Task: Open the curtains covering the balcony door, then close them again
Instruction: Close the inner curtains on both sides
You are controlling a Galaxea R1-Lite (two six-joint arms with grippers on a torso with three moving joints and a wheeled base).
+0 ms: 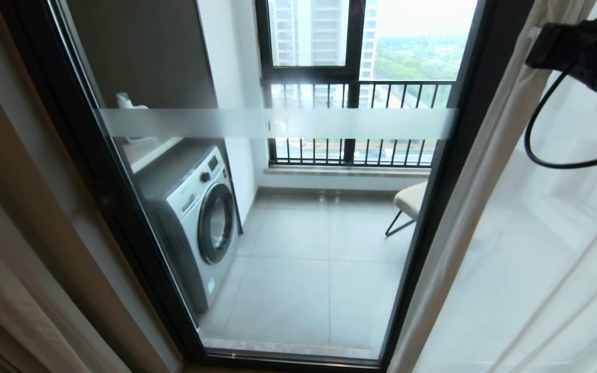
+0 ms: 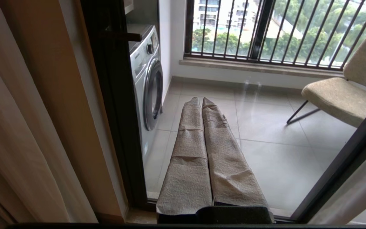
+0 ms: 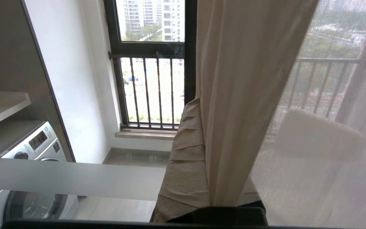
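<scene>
At the glass: the balcony door (image 1: 278, 124) stood uncovered in the middle.
Curtains: the sheer curtain (image 1: 526, 248) hung at 3 o'clock, the thick beige curtain (image 1: 13, 269) at 9 o'clock.
Right gripper (image 3: 203, 105): fingers clamped on the sheer curtain's edge fold.
Left gripper (image 2: 201, 100): fingers pressed together, holding nothing, pointing at the glass.
Left wrist view: a chair (image 2: 345, 92).
Washing machine (image 1: 195, 217): door shut.

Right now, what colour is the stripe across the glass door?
Frosted white stripe running level across the balcony door; the head view shows it best.
</scene>
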